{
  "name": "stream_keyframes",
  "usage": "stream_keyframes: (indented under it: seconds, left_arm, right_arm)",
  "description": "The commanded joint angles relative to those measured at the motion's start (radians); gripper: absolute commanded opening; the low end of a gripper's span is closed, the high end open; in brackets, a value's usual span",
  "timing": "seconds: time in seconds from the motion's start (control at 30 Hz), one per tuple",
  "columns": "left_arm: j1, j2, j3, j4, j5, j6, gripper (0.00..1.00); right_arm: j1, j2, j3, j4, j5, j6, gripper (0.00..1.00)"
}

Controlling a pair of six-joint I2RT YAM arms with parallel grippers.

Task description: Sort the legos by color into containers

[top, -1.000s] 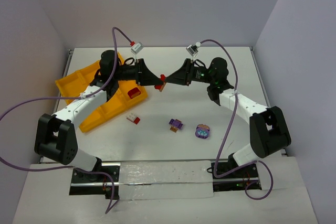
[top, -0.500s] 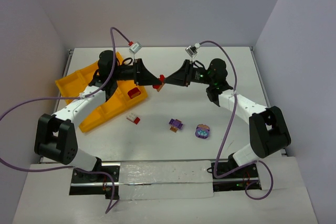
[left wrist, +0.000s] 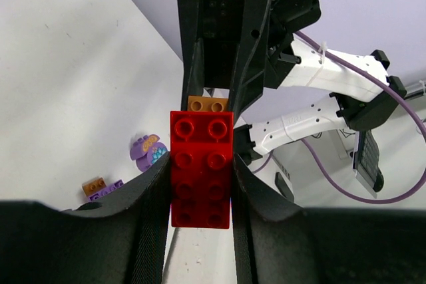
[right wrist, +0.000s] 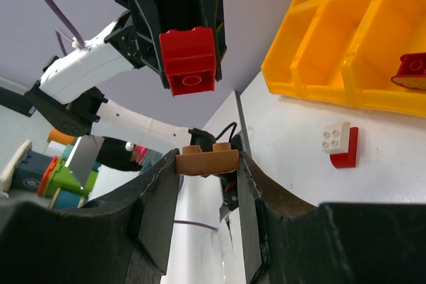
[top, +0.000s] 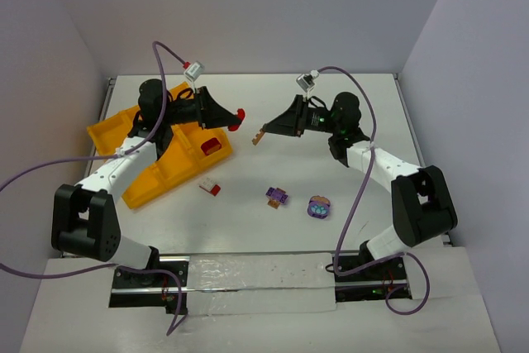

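Observation:
My left gripper (top: 236,115) is shut on a red brick (left wrist: 201,167) and holds it in the air beside the yellow tray (top: 157,163). My right gripper (top: 259,135) is shut on a small orange-brown brick (right wrist: 207,161), a short gap to the right of the red brick. The red brick also shows in the right wrist view (right wrist: 189,61). A red piece (top: 212,146) lies in a near cell of the tray. A red-and-white lego (top: 210,188), a purple-and-orange lego (top: 277,196) and a purple-and-light-blue lego (top: 319,207) lie on the table.
The tray sits tilted at the table's left side, its cells open toward the middle (right wrist: 346,38). Purple cables arc above both arms. Walls close in the table at the back and both sides.
The two grippers held one joined red-and-orange piece between them. They have pulled apart: the left drew back left with the red brick, and the right keeps the orange-brown brick.

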Motion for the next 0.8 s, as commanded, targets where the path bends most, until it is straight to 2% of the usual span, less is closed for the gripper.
stream_keyframes:
  seconds: [0.0, 0.1, 0.17, 0.3, 0.37, 0.4, 0.43, 0.53, 0.6, 0.77]
  left_arm:
    - [-0.006, -0.022, -0.010, 0.099, 0.009, -0.033, 0.00]
    - [-0.006, -0.015, 0.021, -0.017, -0.015, 0.038, 0.00]
    - [-0.006, -0.012, 0.071, -0.213, -0.078, 0.155, 0.00]
    - [-0.001, -0.017, 0.140, -0.419, -0.196, 0.294, 0.00]
    - [0.004, -0.027, 0.173, -0.559, -0.325, 0.347, 0.00]
    - [0.005, -0.028, 0.186, -0.642, -0.435, 0.359, 0.00]
    - [0.005, -0.027, 0.200, -0.672, -0.484, 0.369, 0.00]
    - [0.002, -0.021, 0.227, -0.800, -0.798, 0.369, 0.00]
    - [-0.001, -0.014, 0.231, -0.844, -0.949, 0.355, 0.00]
    - [-0.016, 0.026, 0.217, -0.871, -1.166, 0.334, 0.00]
  right_arm:
    - [-0.002, -0.003, 0.028, 0.020, -0.010, -0.018, 0.00]
    - [-0.008, 0.002, 0.036, -0.032, -0.001, -0.045, 0.00]
    - [-0.021, -0.003, 0.031, -0.088, 0.024, -0.078, 0.00]
    - [-0.044, -0.043, 0.062, -0.429, 0.112, -0.300, 0.00]
    - [-0.053, -0.072, 0.109, -0.695, 0.221, -0.483, 0.00]
    - [-0.053, -0.080, 0.118, -0.811, 0.292, -0.526, 0.00]
    - [-0.056, -0.093, 0.126, -0.847, 0.316, -0.569, 0.00]
    - [-0.064, -0.136, 0.121, -0.947, 0.393, -0.640, 0.00]
    - [-0.064, -0.158, 0.111, -0.968, 0.414, -0.651, 0.00]
    - [-0.064, -0.200, 0.089, -0.974, 0.441, -0.646, 0.00]
